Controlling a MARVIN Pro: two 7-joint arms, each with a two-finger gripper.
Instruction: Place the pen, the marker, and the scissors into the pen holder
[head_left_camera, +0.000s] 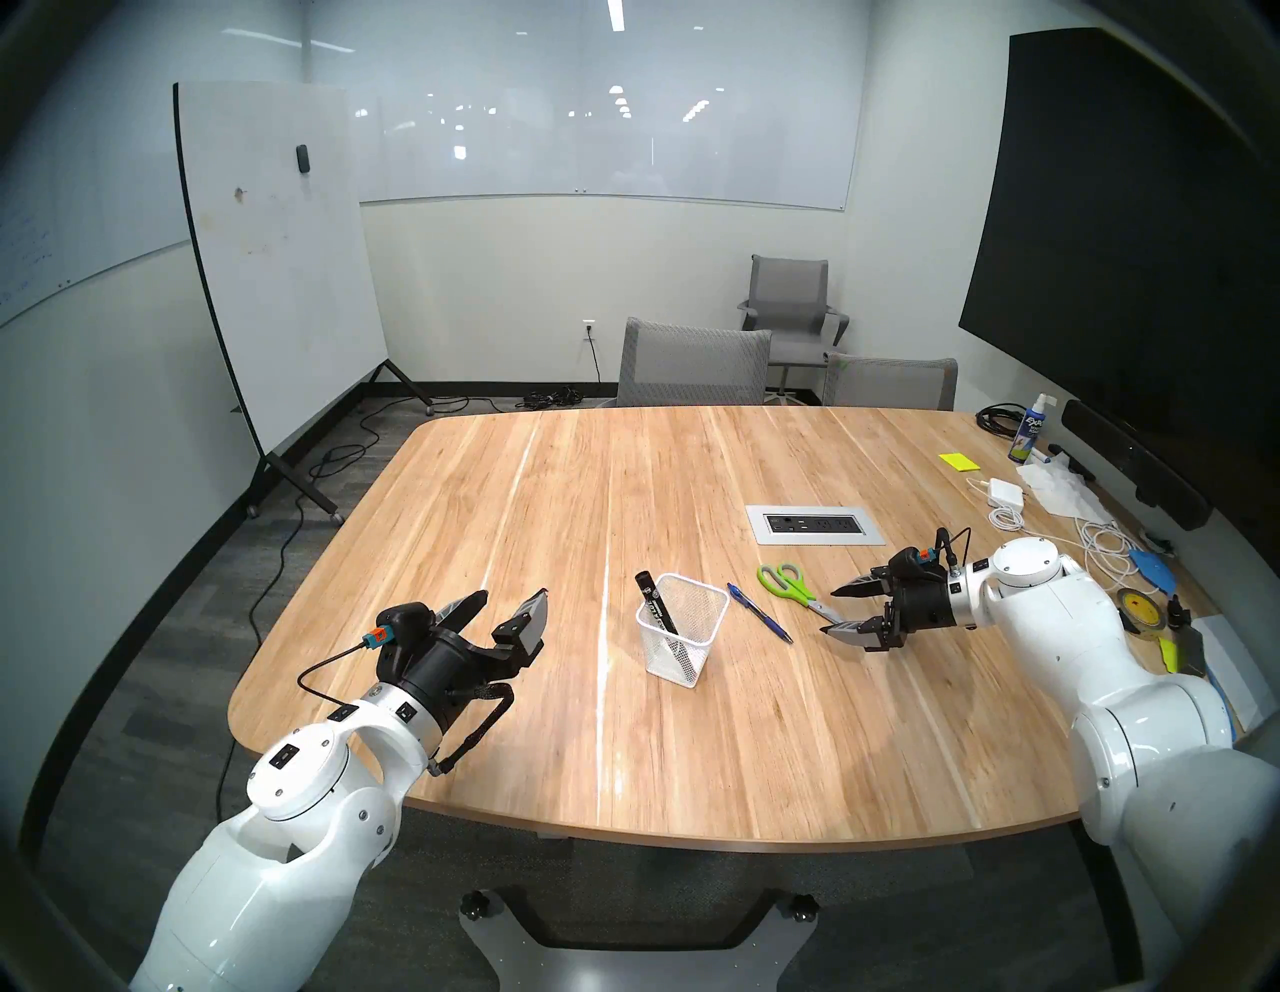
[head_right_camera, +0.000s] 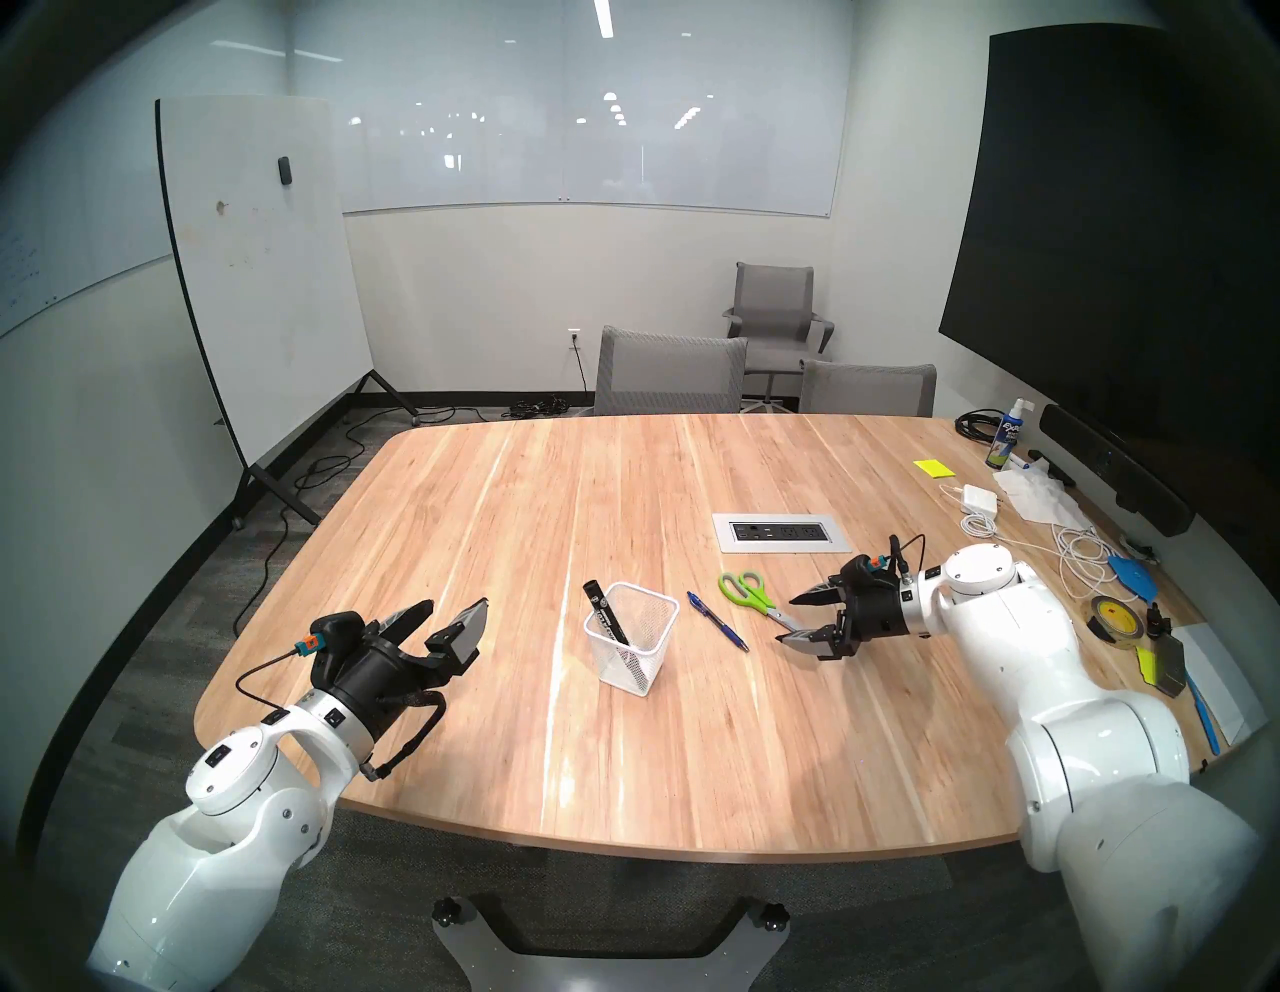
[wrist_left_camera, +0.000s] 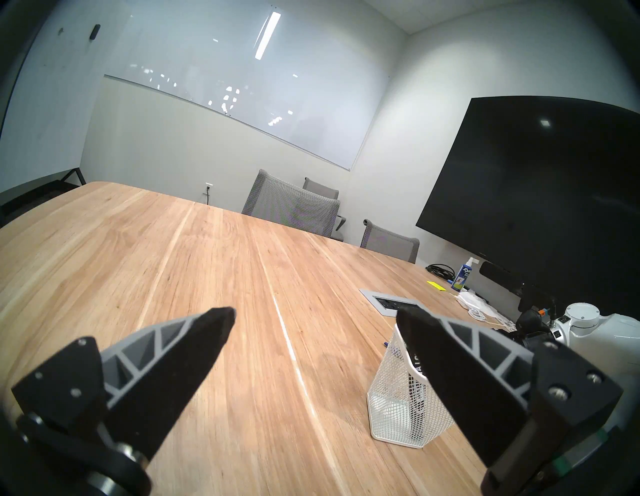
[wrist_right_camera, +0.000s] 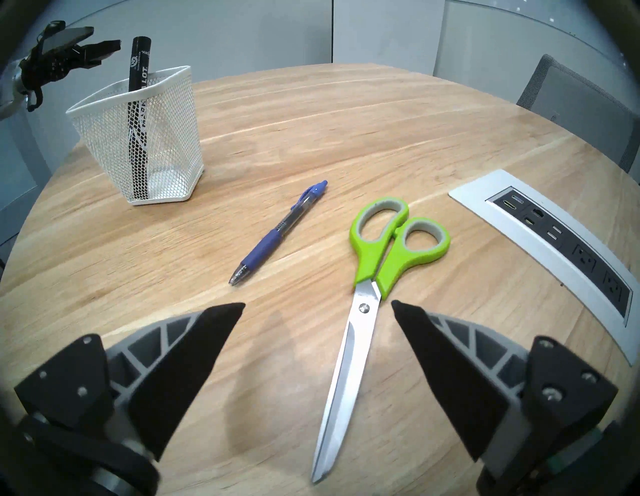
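The right pincer (wrist_right_camera: 317, 304) hung released, the scissors (wrist_right_camera: 363, 311) flat on the surface (wrist_right_camera: 311, 121) between its jaws. Beyond lay the pen (wrist_right_camera: 277, 232); farther off, the pen holder (wrist_right_camera: 138, 138) held the marker (wrist_right_camera: 138, 69). The blades probably offered little purchase, so they could slip or pivot.

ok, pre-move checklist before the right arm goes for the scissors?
1. Right tool open and empty: ok.
2. Scissors lying flat, blades shut, nothing on them: ok.
3. Pen apart from the scissors: ok.
4. Marker already in the mesh cup: ok.
5. Cup upright, room left inside: ok.
6. Left tool open, clear of the cup: ok.
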